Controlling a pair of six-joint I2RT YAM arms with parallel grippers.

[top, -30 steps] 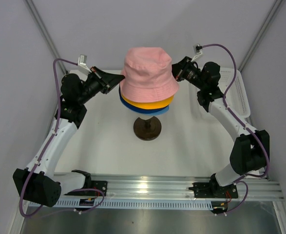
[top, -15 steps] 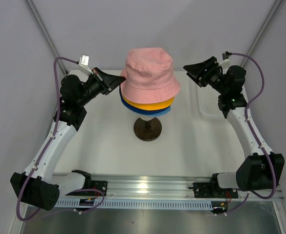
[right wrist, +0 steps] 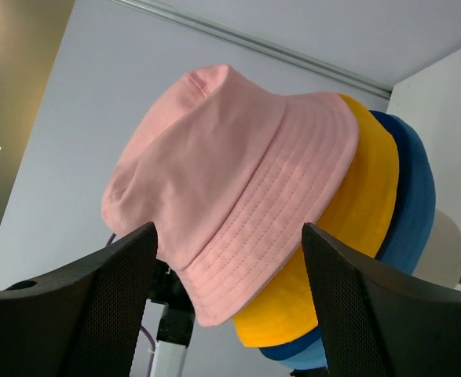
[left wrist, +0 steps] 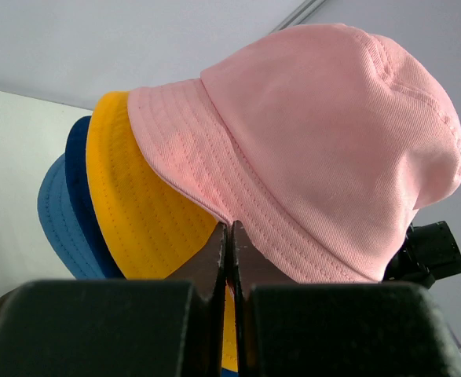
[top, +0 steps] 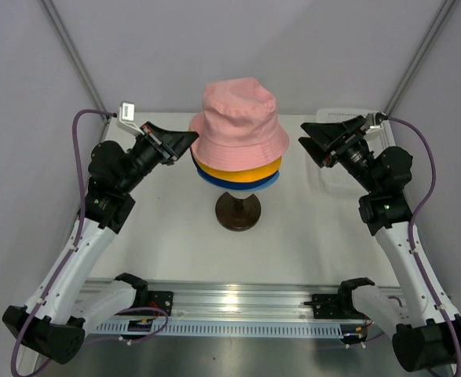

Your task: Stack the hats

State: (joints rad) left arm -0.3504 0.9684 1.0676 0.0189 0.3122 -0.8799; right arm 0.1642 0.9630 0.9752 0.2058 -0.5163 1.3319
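A stack of 4 bucket hats sits on a mannequin stand between 2 robot claws, viewed from above. The pink hat (top: 238, 118) is on top. Beneath it only the brims show of the yellow-orange hat (top: 246, 166), the navy hat (left wrist: 79, 188) and the light blue hat (left wrist: 53, 212). A sliver of the cream mannequin head (right wrist: 442, 251) shows under the lowest brim, above its dark round base (top: 238, 210).

The left gripper (top: 187, 139) is clenched, its jaws pressed flat together. Their tip meets the edge of the pink brim directly ahead. Whether any fabric is nipped between them cannot be told. It seems placed there to steady or straighten that side of the brim.

The right gripper (top: 307, 143) is released and holds nothing. Its mesh-textured fingers (right wrist: 112, 306) are spread wide. The stack lies straight ahead of it, clear of the fingertips and framed in the gap between them.

With all 4 hats nested, stacking looks essentially finished. The pink brim droops unevenly, so a last tidy may be intended.
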